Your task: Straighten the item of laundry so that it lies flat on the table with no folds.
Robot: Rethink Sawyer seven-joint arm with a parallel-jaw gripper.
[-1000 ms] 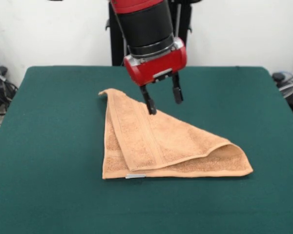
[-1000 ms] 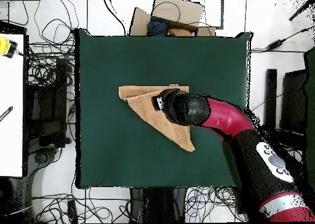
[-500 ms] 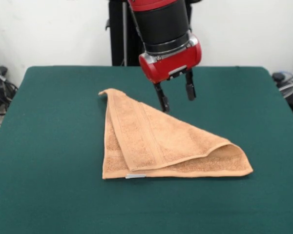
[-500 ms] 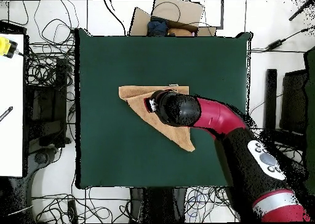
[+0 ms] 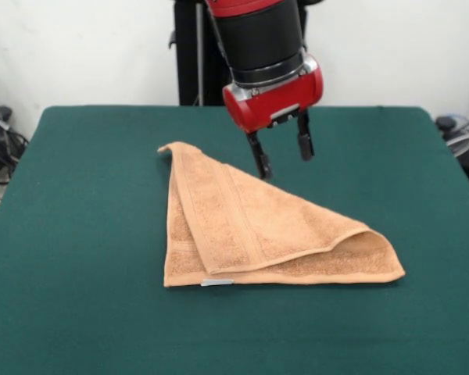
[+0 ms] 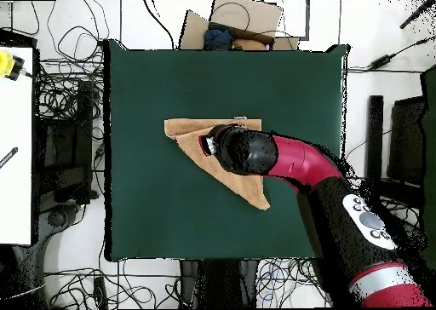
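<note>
Orange-tan towel [image 5: 250, 226] folded triangular | green table [image 5: 78, 234] margins wide

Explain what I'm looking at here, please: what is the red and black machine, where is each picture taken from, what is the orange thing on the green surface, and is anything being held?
The machine is a robot arm, red and black, with a two-fingered gripper at its end. One picture is taken from across the table, facing the robot, so the arm comes down from the top. The other looks straight down from above, with the robot's base at the bottom, so the scene appears turned half round.

On the table, covered in dark green cloth, lies an orange-tan terry towel. It is folded over on itself into a rough triangle, with a small white-grey tag at the near edge in the front view. It is not yet flat.

Nothing is held. The gripper is open and hangs above the towel's far edge, its fingers apart and empty.
</note>
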